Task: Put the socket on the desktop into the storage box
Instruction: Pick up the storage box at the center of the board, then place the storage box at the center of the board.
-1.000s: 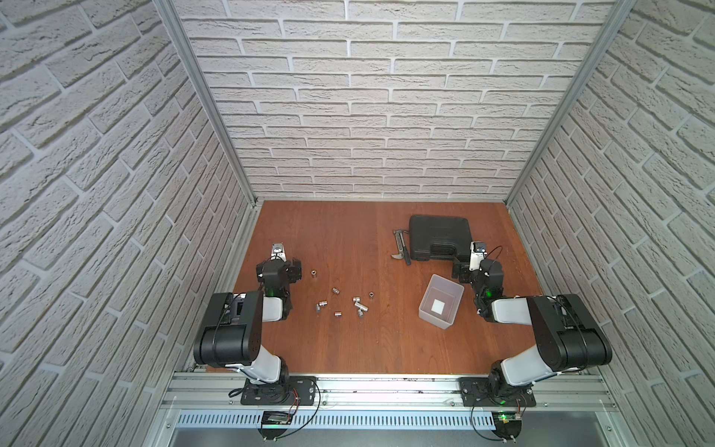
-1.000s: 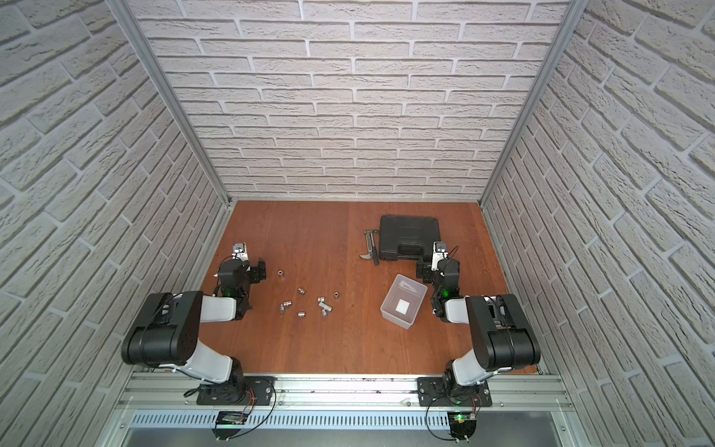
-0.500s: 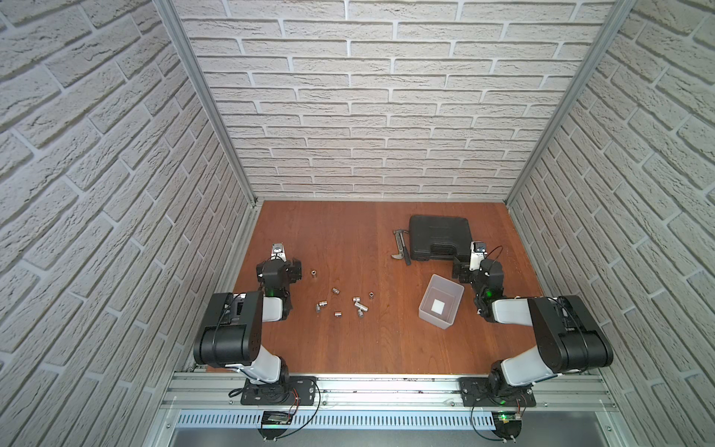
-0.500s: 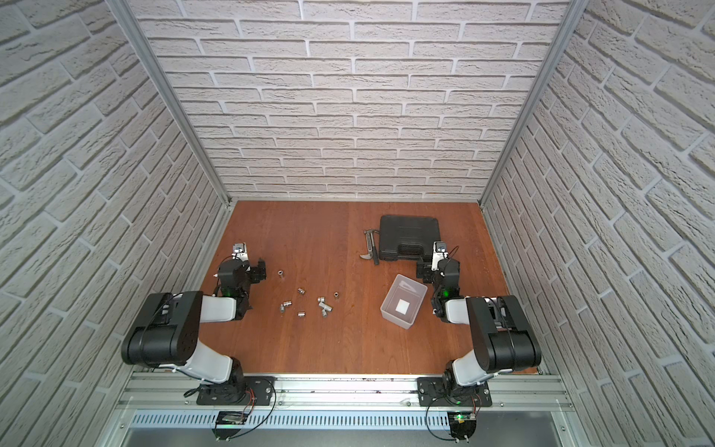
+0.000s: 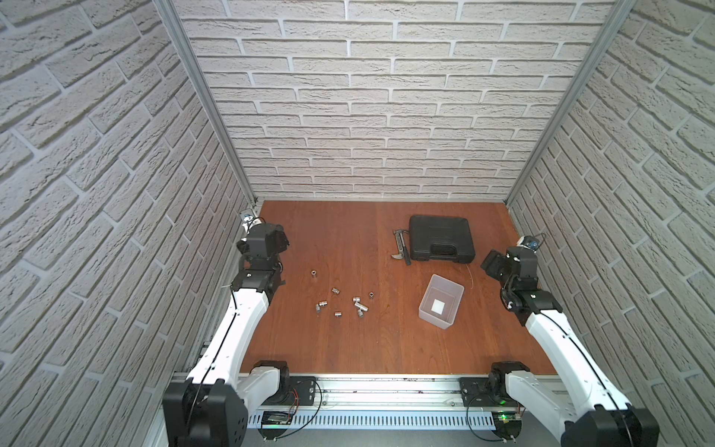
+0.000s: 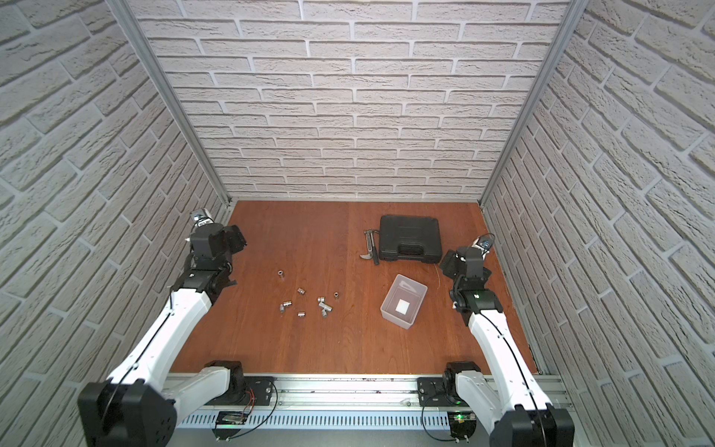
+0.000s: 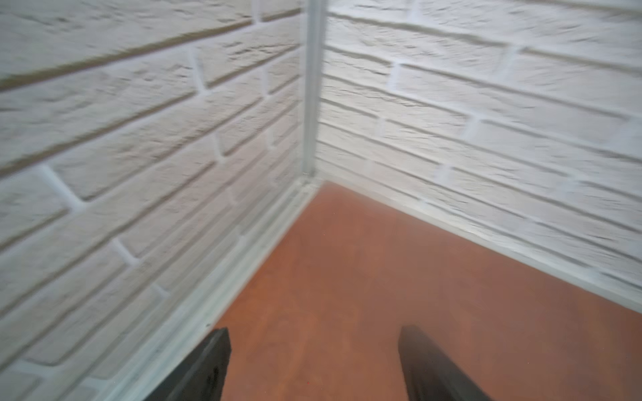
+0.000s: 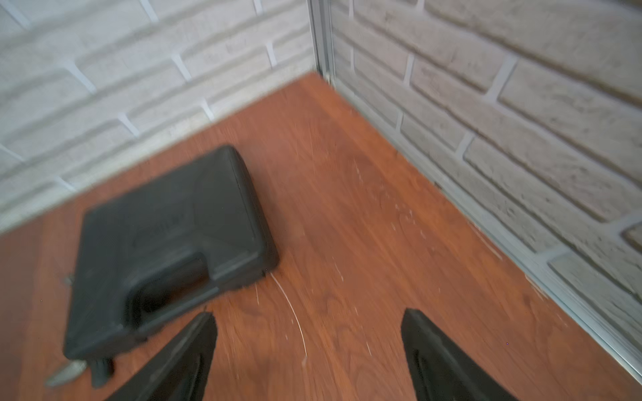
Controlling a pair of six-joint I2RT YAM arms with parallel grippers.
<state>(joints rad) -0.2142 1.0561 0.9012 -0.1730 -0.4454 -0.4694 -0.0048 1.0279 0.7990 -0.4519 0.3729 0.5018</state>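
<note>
Loosely scattered small metal sockets [image 5: 361, 307] are noted on the tabletop [image 5: 348, 356], left of centre, all outside the storage box [image 5: 426, 294], which is set well apart to their right, a white square [image 5: 438, 305] on its floor. Any marking on the lid of the black case [image 5: 441, 236] is too blurred to be read. The left jaws are held spread over bare wood near the left wall [image 5: 174, 232]; the right jaws are spread, nothing gripped, near the case's corner. Open tabletop is seen along the front rail [image 5: 387, 381].
</note>
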